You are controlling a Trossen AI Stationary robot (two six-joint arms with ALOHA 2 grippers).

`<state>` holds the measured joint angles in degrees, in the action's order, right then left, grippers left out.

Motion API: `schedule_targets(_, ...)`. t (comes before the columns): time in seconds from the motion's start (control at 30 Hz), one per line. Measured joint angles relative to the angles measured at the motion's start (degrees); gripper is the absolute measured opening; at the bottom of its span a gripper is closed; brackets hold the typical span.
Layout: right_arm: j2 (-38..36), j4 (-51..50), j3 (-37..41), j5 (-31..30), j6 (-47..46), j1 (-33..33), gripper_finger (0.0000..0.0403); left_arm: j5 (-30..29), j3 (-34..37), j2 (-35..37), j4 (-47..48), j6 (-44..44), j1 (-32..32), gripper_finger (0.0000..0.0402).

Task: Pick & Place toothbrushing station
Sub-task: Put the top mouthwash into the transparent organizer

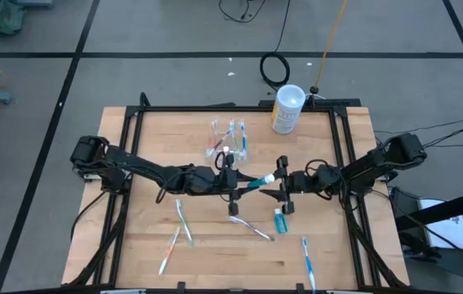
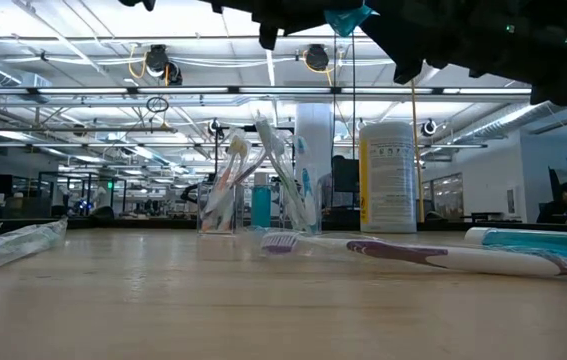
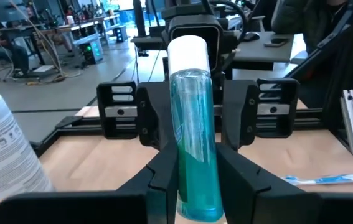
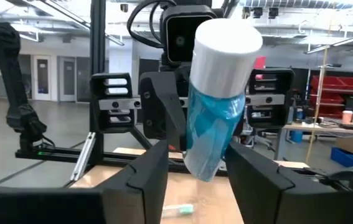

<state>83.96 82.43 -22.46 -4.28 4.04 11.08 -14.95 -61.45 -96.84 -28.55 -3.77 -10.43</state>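
A teal bottle with a white cap [image 1: 270, 176] hangs in the air between my two grippers, above the middle of the table. My left gripper [image 1: 238, 186] is shut on its tail end. My right gripper [image 1: 278, 184] faces it, open, with one finger on each side of the cap end [image 4: 226, 43]; I cannot tell whether they touch. The clear holder [image 1: 229, 140] stands behind them on its base with several toothbrushes upright in it; it also shows in the low view [image 2: 263, 200]. My left gripper pinches the bottle's tail end [image 3: 196, 186] between its two fingers [image 3: 164, 180]. The fingers come about level from the table's left and lie along the bottle. The bottle is lifted clear of the table and sticks out past the fingertips, cap [image 3: 187, 53] toward the right gripper.
A white canister [image 1: 287, 109] with a yellowish label stands at the far edge. Loose toothbrushes [image 1: 184, 222] [image 1: 251, 227] [image 1: 307, 260] and a second teal bottle [image 1: 280, 220] lie on the near half of the table. A dark frame [image 1: 215, 109] borders the table.
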Motion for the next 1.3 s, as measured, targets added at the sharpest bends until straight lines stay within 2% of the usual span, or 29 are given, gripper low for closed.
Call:
schedule_targets(0.3, -0.2, 1.0, 0.0, 0.1, -0.1, 0.3, 0.0171, 0.3, 0.0, 0.0, -0.2, 1.1, 0.0, 0.0086)
schedule_targets(0.6, -0.7, 3.4, 0.3, 0.1, 2.7, 0.3, 0.0171, 0.5, 0.1, -0.3, 1.5, 0.6, -0.6, 0.0086)
schedule_targets(0.87, -0.7, 2.9, 0.4, 0.1, 2.7, 0.3, 0.0171, 0.3, 0.0, -0.2, -1.1, -0.7, -1.9, 0.0086)
schedule_targets(1.3, -0.7, 2.6, 0.4, 0.1, 2.6, 0.3, 0.0159, -0.1, 0.0, -0.2, -0.2, 1.5, -0.8, 0.0086)
